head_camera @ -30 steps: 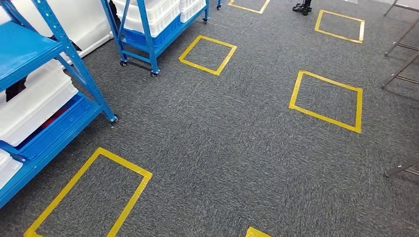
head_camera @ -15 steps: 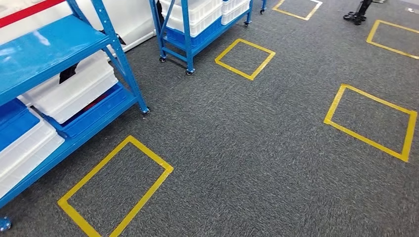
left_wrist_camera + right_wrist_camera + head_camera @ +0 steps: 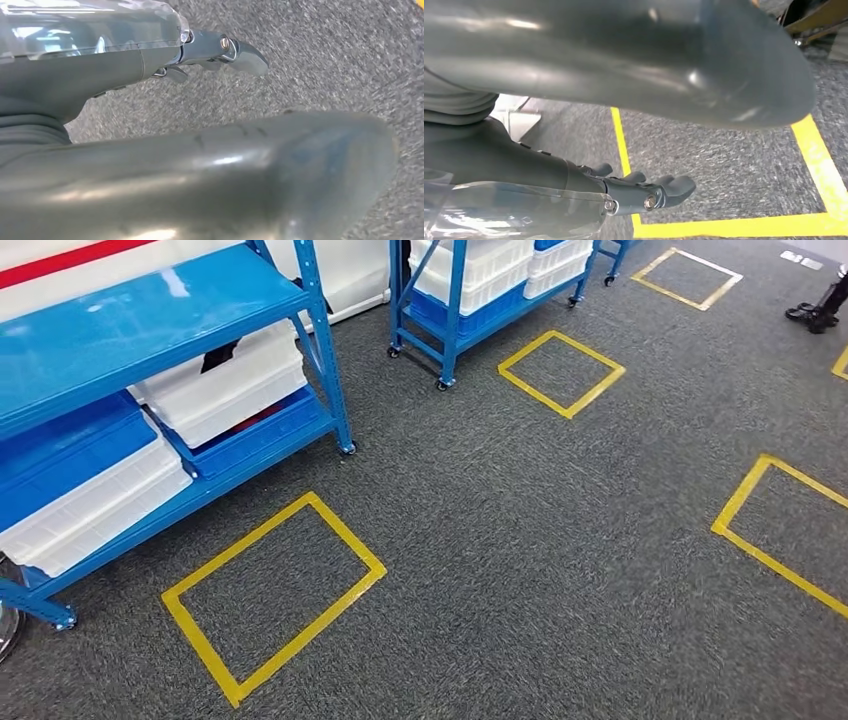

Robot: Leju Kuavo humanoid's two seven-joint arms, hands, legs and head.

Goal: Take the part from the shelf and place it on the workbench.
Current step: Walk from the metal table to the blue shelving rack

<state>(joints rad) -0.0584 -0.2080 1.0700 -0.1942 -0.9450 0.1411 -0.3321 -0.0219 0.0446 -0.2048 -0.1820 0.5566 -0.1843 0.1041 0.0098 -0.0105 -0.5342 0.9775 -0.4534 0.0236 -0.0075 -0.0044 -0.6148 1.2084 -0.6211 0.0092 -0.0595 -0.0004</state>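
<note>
**Both hands empty above the carpet, blue shelf off to one side**

The left hand point(image 3: 210, 100) hangs over grey carpet point(image 3: 560, 570) with its thumb stretched out and its dark fingers point(image 3: 245, 54) extended apart from it, holding nothing. The right hand point(image 3: 634, 125) hangs the same way, thumb and fingers point(image 3: 674, 187) spread with nothing between them, above a yellow tape square point(image 3: 724, 227) on the carpet.

The blue shelf point(image 3: 150, 325) is the landmark in the head view. Under its top board sit white bins point(image 3: 225, 390) on the lower level, one beside the other, the nearer one with a blue crate on top point(image 3: 65, 450). What lies inside them cannot be told, so the part cannot be picked out. A yellow tape rectangle point(image 3: 275, 590) marks the carpet just in front of the shelf. Beyond the shelf stands a second blue rack point(image 3: 470, 300) on casters, stacked with more white bins.
</note>
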